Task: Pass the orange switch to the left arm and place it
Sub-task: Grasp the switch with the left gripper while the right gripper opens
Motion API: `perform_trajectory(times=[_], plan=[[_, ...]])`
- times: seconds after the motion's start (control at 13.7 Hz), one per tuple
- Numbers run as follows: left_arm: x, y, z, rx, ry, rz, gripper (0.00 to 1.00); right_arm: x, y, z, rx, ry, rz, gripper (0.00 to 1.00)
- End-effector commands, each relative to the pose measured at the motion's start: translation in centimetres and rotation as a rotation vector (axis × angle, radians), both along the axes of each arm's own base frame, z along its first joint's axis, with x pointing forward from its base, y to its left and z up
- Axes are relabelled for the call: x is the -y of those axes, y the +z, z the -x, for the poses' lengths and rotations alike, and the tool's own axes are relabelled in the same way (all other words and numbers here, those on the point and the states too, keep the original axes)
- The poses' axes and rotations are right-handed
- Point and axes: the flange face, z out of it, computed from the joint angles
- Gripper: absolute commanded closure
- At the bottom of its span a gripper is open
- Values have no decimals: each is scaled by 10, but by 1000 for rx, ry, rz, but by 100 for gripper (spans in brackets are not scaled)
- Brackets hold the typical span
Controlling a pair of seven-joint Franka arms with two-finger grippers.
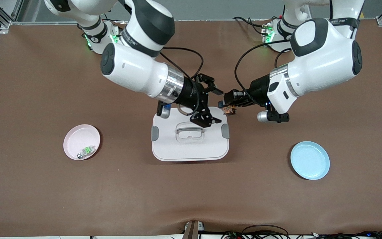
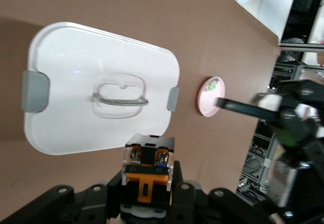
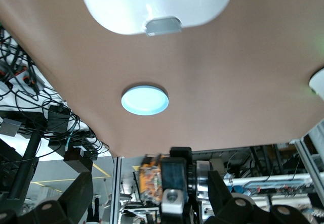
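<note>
- The brown mat-covered table [image 1: 45, 192] carries everything in view.
- The two large white robot arms with black joint bands reach in from their bases and meet over the middle of the table, above the box's edge that lies farther from the front camera.
- The large white rounded-rectangular lidded box [image 1: 190, 146], with grey side latches and a clear-grey top handle, sits at the centre of the table, lid on.
- The round pale-blue plate [image 1: 310, 160] lies toward the left arm's end of the table, well apart from the box.
- The round pink plate [image 1: 81, 142] lies toward the right arm's end; a small green and clear part [image 1: 86, 151] rests in it.
- The right gripper [image 1: 211, 104] hangs over the box's lid with its fingers spread wide and nothing between them.
- The left gripper [image 1: 229, 103] is clenched on the orange switch [image 1: 229, 110], just over the box's corner.
- The orange switch, a tiny black part with an orange-brown end, is up in the air in the left gripper's fingers, near the right gripper's fingertips but apart from them.
</note>
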Motion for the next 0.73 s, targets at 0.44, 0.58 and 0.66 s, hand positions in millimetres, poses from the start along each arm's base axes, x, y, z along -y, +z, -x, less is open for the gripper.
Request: perform_trajectory(times=[0.44,0.58,0.66], plan=[[-60,-29,-30,-181,437,-319,100,103,-14,-40,288,541,78,0],[-84,-35,-39,-238,585,-352,100,135,-14,-48,339,633,78,0],[-91,-37,-42,-255,665,-383,100,154,-11,-51,376,700,81,0]])
